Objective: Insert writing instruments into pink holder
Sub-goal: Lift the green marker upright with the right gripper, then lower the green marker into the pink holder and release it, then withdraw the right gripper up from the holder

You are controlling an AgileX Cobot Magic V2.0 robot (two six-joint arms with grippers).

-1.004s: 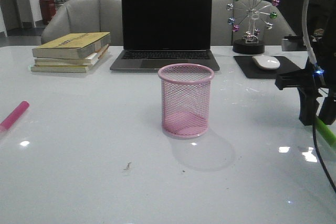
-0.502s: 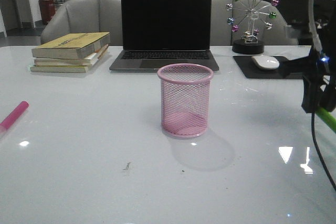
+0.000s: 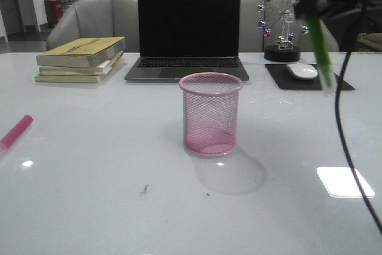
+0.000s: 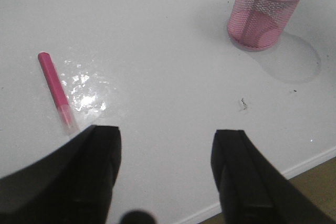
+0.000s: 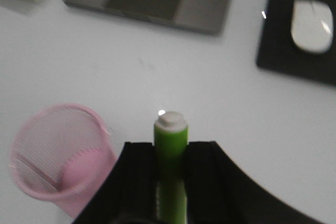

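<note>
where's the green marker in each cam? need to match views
Front: green marker hangs tip-down at upper right, held by the right hand, above and right of the pink holder.
Left wrist: not in view; only the pink marker lies on the table.
Right wrist: bottom centre, clamped between the fingers, whitish tip pointing away.
Shared landmark: the pink holder, in all three views.
</note>
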